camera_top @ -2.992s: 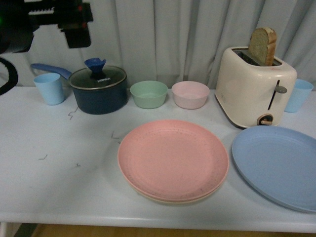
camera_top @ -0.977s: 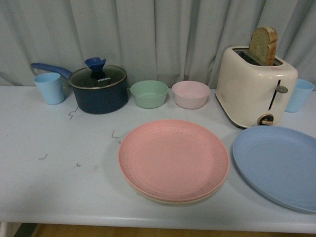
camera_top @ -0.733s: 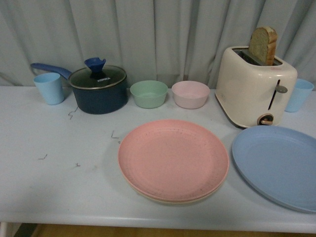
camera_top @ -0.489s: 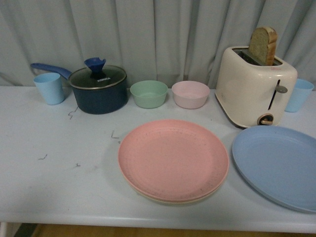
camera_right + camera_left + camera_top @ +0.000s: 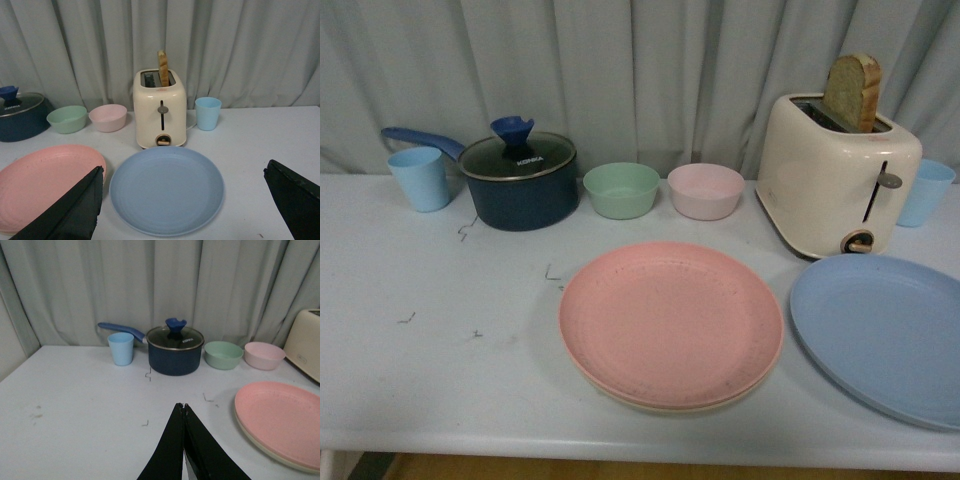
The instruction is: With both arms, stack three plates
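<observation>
The pink plate point(image 5: 670, 320) lies on the beige plate point(image 5: 665, 406), whose rim shows under its near edge, at the table's middle front. The blue plate point(image 5: 880, 335) lies alone to their right. No arm shows in the front view. In the left wrist view my left gripper point(image 5: 183, 406) is shut and empty above bare table, left of the pink plate point(image 5: 282, 420). In the right wrist view my right gripper point(image 5: 182, 175) is wide open and empty, with the blue plate point(image 5: 166, 189) lying between its fingers point(image 5: 80, 205) and the pink plate point(image 5: 45, 180) beside it.
Along the back stand a light blue cup point(image 5: 419, 178), a dark pot with a glass lid point(image 5: 518, 180), a green bowl point(image 5: 621, 190), a pink bowl point(image 5: 706, 191), a cream toaster with a bread slice point(image 5: 835, 170) and another blue cup point(image 5: 923, 192). A curtain hangs behind.
The left arm, seen at the top left three seconds ago, has left the front view. The plates and other objects have not moved.
</observation>
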`<action>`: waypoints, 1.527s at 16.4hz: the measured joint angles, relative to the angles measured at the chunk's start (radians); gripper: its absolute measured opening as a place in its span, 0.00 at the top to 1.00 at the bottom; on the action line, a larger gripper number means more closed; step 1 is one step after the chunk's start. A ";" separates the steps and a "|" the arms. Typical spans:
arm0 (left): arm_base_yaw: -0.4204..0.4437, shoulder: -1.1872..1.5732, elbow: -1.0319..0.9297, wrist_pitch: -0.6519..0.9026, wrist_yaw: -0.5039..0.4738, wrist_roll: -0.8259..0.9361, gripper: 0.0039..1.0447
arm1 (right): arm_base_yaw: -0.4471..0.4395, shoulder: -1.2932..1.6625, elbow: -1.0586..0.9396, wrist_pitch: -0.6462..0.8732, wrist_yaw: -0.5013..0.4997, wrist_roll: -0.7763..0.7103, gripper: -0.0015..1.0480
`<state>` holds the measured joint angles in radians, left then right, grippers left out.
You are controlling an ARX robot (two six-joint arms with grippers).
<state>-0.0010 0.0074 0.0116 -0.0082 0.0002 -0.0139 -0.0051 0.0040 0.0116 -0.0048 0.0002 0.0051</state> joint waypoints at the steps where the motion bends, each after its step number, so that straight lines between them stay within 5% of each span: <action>1: 0.000 0.000 0.000 0.007 0.000 0.000 0.90 | 0.000 0.000 0.000 0.001 0.000 0.000 0.06; 4: 0.000 0.000 0.000 0.005 0.000 0.000 0.55 | -0.063 0.354 0.166 -0.222 -0.035 0.007 0.06; 9: 0.000 0.000 0.000 0.005 0.000 0.001 0.05 | -0.208 1.084 0.461 0.063 -0.067 -0.063 0.06; 25: 0.000 0.000 0.000 0.005 0.000 0.000 0.06 | -0.247 2.011 0.943 0.201 -0.068 -0.030 0.06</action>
<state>-0.0010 0.0074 0.0116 -0.0036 -0.0002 -0.0135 -0.2523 2.0151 0.9543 0.1959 -0.0673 -0.0246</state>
